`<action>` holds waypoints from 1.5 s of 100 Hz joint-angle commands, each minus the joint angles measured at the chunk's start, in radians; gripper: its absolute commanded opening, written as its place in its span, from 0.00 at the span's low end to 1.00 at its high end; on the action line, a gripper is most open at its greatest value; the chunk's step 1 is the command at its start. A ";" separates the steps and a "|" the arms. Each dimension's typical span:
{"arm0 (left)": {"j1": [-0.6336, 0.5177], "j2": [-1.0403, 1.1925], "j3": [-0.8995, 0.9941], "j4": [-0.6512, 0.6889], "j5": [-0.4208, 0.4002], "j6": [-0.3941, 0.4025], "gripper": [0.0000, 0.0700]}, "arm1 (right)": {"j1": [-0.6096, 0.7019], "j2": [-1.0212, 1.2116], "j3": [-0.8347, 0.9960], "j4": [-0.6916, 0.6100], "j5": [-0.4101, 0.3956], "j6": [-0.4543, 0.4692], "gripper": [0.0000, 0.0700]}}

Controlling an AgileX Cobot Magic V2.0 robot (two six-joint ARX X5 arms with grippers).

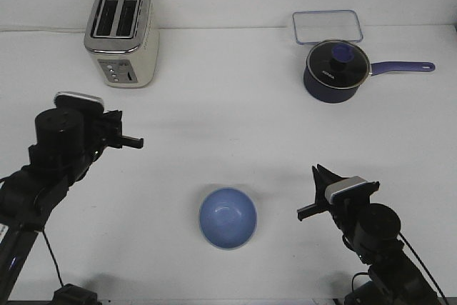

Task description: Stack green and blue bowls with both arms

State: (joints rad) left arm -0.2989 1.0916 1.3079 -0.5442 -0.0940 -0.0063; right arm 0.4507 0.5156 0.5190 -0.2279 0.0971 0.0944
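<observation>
The blue bowl [228,217] is seen upright on the white table [228,126], taken here as the landmark; no green bowl is seen in the front view, so it cannot be said whether it lies out of frame or nested beneath the blue one. The bowl is judged to be light, rigid and smooth, so a slip is likely under a flat pinch; the rim is judged the best place to be gripped, one finger inside and one outside the wall. The left gripper [134,142] is held in the air up and well to the left of the bowl, and the right gripper [314,192] is held close beside the bowl on its right; nothing is carried by either, but whether their jaws are parted or closed cannot be told. Far behind the bowl, a toaster [121,33] is set to the left, and a navy saucepan [337,69] with a clear container [326,26] behind it to the right. Nothing is seen standing between the grippers and the bowl.
</observation>
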 commanded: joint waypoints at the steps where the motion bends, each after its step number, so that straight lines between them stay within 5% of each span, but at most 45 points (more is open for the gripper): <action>1: 0.027 -0.066 -0.090 0.103 -0.003 0.029 0.02 | 0.005 -0.024 0.005 0.000 0.037 0.031 0.00; 37: 0.123 -0.539 -0.829 0.819 -0.003 0.072 0.02 | 0.005 -0.142 0.002 0.036 0.167 -0.072 0.00; 60: 0.125 -0.597 -0.862 0.830 -0.003 0.012 0.02 | 0.005 -0.144 0.002 0.064 0.166 -0.065 0.00; 150: 0.170 -0.676 -0.908 0.770 0.011 0.046 0.02 | 0.005 -0.143 0.002 0.067 0.166 -0.065 0.00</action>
State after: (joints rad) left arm -0.1417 0.4366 0.4259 0.2459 -0.0948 0.0357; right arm 0.4511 0.3706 0.5186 -0.1711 0.2619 0.0334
